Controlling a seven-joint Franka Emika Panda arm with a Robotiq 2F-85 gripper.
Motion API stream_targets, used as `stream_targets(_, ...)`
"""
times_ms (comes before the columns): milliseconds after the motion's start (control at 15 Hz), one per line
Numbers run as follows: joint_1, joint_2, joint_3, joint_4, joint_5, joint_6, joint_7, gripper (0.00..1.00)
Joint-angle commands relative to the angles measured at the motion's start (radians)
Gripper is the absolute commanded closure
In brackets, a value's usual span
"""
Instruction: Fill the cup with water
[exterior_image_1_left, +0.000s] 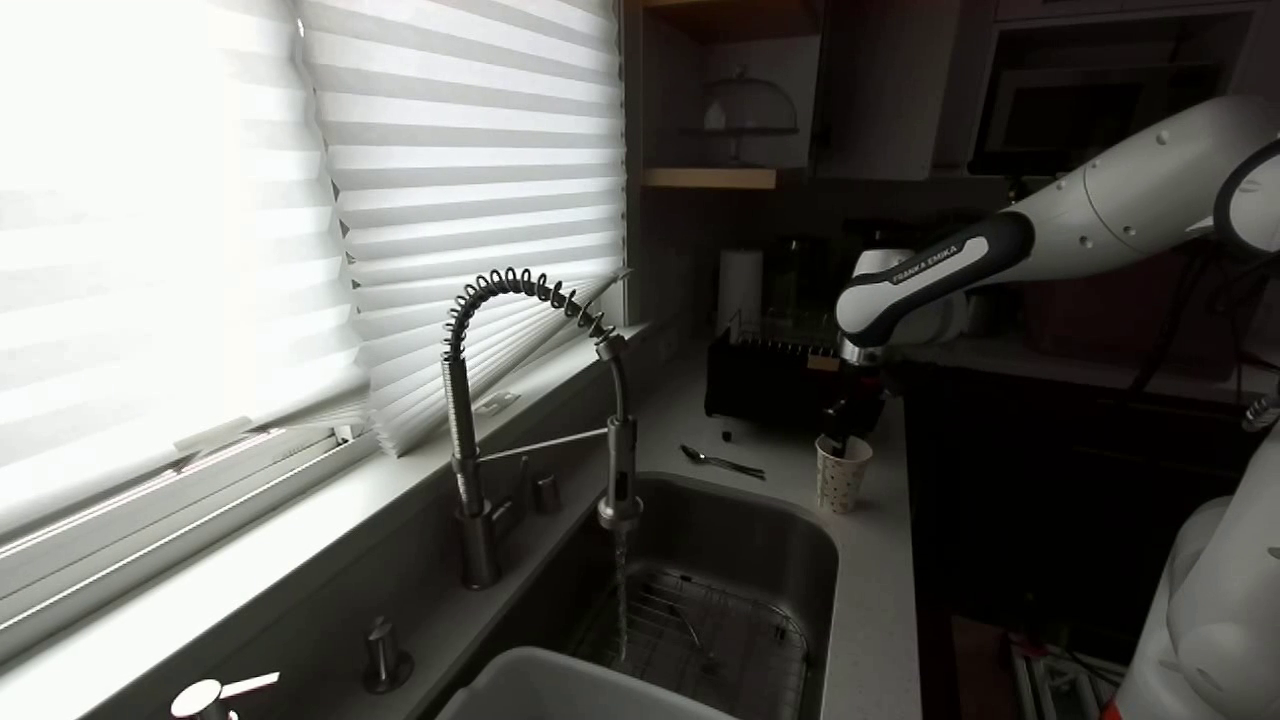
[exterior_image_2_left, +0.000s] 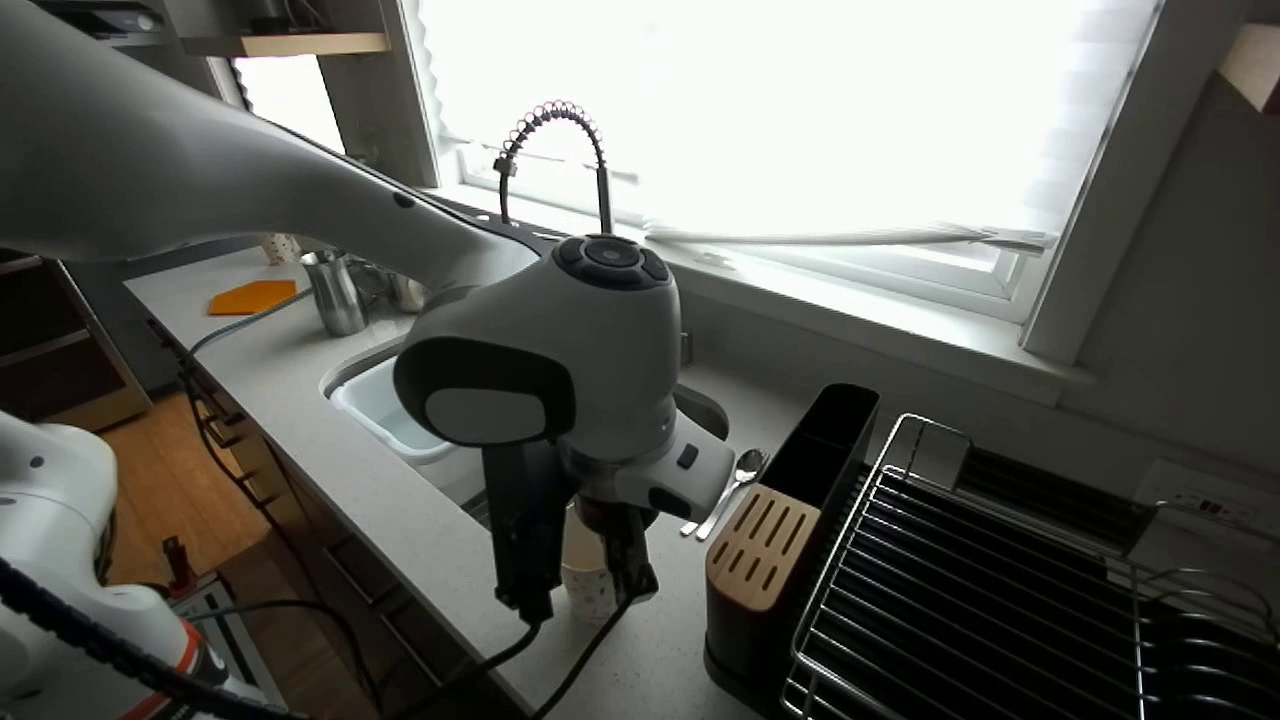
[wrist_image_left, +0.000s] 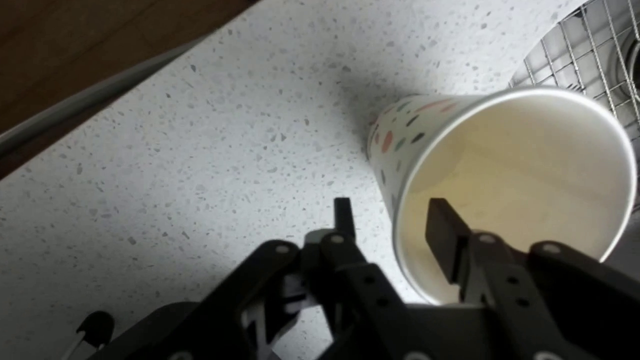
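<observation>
The white cup (exterior_image_1_left: 843, 485) with coloured specks stands upright on the counter beside the sink (exterior_image_1_left: 790, 560); it also shows in an exterior view (exterior_image_2_left: 588, 590) and in the wrist view (wrist_image_left: 530, 165). It looks empty inside. My gripper (wrist_image_left: 391, 215) is open at the cup's near wall. One finger is over or inside the cup's mouth and the other is outside, with the rim between them and gaps on both sides. The gripper (exterior_image_1_left: 843, 425) points down from above. The faucet (exterior_image_1_left: 620, 470) runs a thin stream of water (exterior_image_1_left: 622, 600) into the sink.
A black utensil holder with a wooden top (exterior_image_2_left: 765, 545) and a wire dish rack (exterior_image_2_left: 960, 580) stand close to the cup. A spoon and fork (exterior_image_2_left: 735, 490) lie nearby. A grey-white tub (exterior_image_1_left: 570, 690) sits in the sink. A metal pitcher (exterior_image_2_left: 335, 295) stands on the counter.
</observation>
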Motion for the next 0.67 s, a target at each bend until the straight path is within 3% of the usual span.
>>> stream_targets(0, 0.014, 0.002, 0.013, 0.0, 0.056, 0.014, -0.042, 0.87)
stream_targets(133, 0.027, -0.008, 0.029, -0.005, 0.063, 0.013, -0.05, 0.99)
stream_targets(600, 0.099, -0.049, 0.122, -0.004, 0.033, 0.002, -0.053, 1.0)
